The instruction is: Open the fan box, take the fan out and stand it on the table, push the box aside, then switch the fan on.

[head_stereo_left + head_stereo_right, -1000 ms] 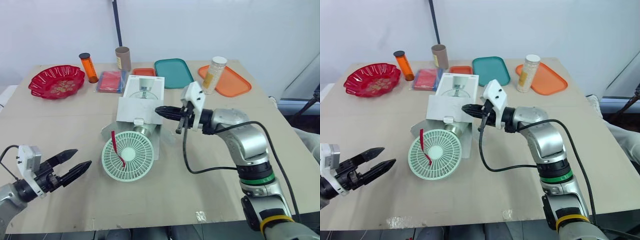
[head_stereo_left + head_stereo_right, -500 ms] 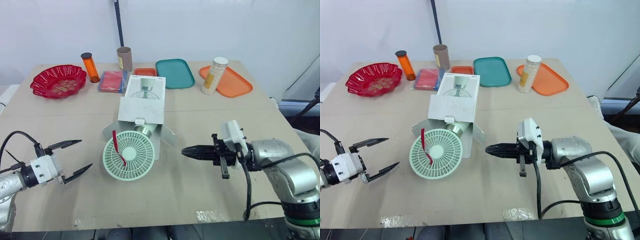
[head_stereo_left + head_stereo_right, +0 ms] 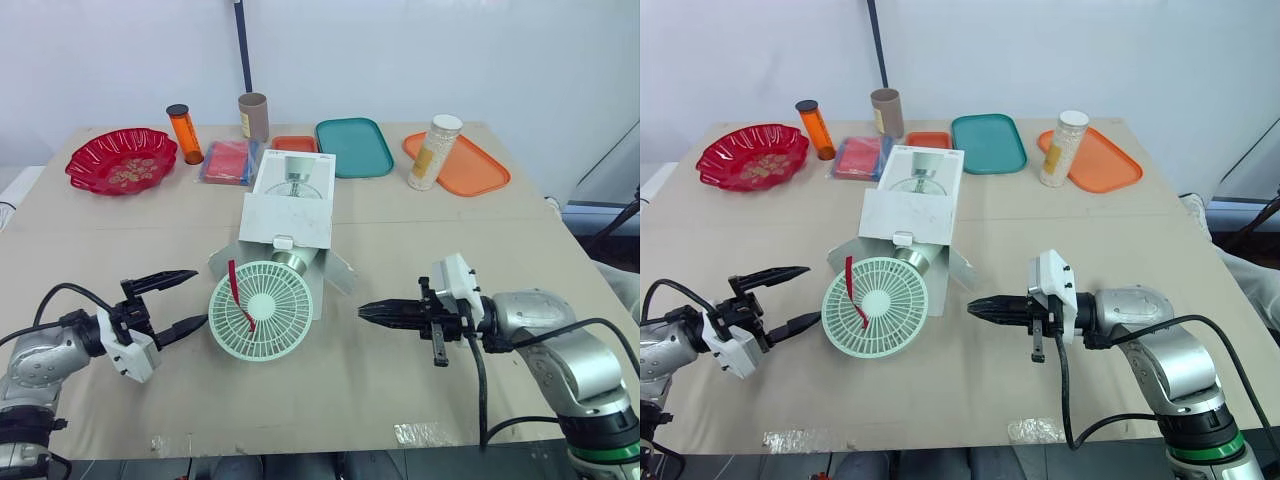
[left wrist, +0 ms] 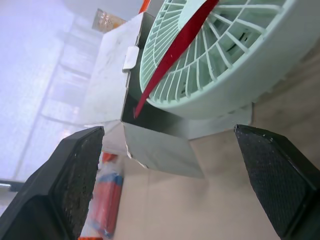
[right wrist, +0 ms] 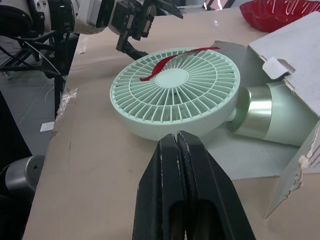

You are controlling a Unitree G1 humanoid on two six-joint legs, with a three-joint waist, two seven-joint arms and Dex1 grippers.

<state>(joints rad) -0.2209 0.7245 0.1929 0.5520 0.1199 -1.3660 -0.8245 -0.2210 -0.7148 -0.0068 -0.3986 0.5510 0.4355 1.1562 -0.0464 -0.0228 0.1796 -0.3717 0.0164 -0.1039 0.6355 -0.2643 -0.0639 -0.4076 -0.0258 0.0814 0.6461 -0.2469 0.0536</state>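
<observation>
Mint fan [image 3: 259,310] at box [image 3: 287,205] mouth | left fingers [image 3: 168,278] apart beside rim | right fingers [image 3: 385,311] together, not touching

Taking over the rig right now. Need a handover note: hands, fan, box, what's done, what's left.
Left hand: open, empty, low over the table on the left of the fan's head, fingers pointing at it.
Right hand: shut, empty, to the right of the box's front flaps, pointing at the fan.
Fan box: mid-table, front flaps spread open.
Fan: head out past the flaps, lying tilted; body in the box mouth.
Done: box opened, fan partly out.
Left: pull the fan free, stand it up, push the box aside, switch on.
</observation>
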